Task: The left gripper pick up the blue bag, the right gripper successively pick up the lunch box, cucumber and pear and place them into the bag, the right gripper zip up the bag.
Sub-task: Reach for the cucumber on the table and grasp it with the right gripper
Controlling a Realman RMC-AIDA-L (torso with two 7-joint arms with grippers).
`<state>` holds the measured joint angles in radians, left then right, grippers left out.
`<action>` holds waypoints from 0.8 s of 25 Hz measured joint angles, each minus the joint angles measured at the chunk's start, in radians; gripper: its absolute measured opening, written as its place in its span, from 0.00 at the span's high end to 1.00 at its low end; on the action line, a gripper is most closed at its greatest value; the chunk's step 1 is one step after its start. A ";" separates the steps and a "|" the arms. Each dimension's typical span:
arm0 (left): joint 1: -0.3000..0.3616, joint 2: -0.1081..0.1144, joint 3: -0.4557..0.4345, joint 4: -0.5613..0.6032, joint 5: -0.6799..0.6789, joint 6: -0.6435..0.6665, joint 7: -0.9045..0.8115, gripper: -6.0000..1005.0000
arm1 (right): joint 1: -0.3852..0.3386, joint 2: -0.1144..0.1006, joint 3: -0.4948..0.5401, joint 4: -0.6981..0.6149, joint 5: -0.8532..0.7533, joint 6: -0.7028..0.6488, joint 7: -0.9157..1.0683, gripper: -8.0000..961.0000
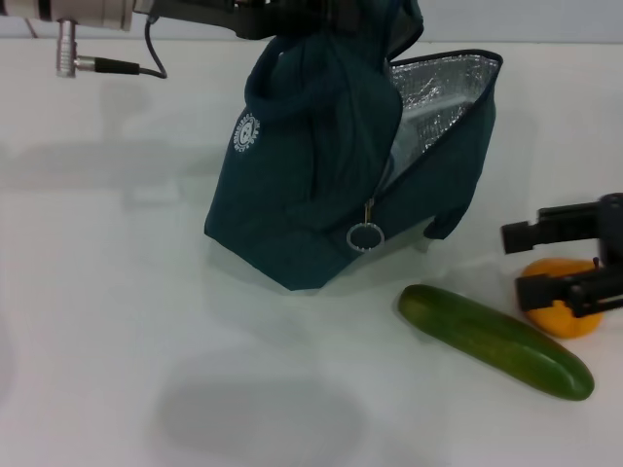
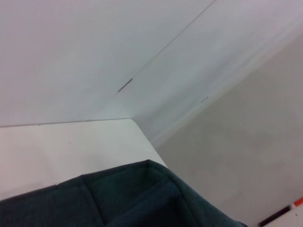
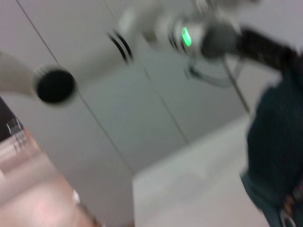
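Observation:
The blue bag hangs tilted above the table. Its top runs up to my left gripper at the picture's upper edge, which is shut on it. The bag's mouth gapes to the right and shows the silver lining; the ring zipper pull dangles at the front. The cucumber lies on the table to the right of the bag. Beyond it sits the pear. My right gripper is open, its black fingers over the pear's middle and beyond its far side. The lunch box is out of view. The left wrist view shows bag fabric.
The white table stretches to the left and front of the bag. In the right wrist view the left arm's cylinder with its green light and the bag show against grey wall panels.

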<state>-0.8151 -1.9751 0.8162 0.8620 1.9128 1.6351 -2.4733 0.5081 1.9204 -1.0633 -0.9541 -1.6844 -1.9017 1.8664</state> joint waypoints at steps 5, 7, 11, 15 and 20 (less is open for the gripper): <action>0.006 0.001 0.000 0.000 0.000 -0.008 0.003 0.94 | 0.127 0.003 -0.010 -0.053 -0.209 -0.003 0.237 0.20; 0.010 0.001 0.000 0.000 0.000 -0.013 0.005 0.94 | 0.178 0.008 -0.010 -0.060 -0.280 -0.006 0.303 0.20; 0.013 0.001 0.000 0.000 0.000 -0.021 0.006 0.94 | 0.279 0.014 -0.013 -0.059 -0.418 -0.019 0.418 0.20; 0.013 0.001 0.000 0.000 -0.003 -0.033 0.007 0.94 | 0.399 0.030 -0.014 -0.024 -0.560 -0.052 0.508 0.20; 0.009 0.001 -0.001 0.000 -0.001 -0.047 0.012 0.94 | 0.520 0.078 -0.014 0.051 -0.726 -0.067 0.563 0.20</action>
<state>-0.8062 -1.9741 0.8154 0.8621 1.9119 1.5882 -2.4617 1.0280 1.9988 -1.0770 -0.9032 -2.4108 -1.9690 2.4295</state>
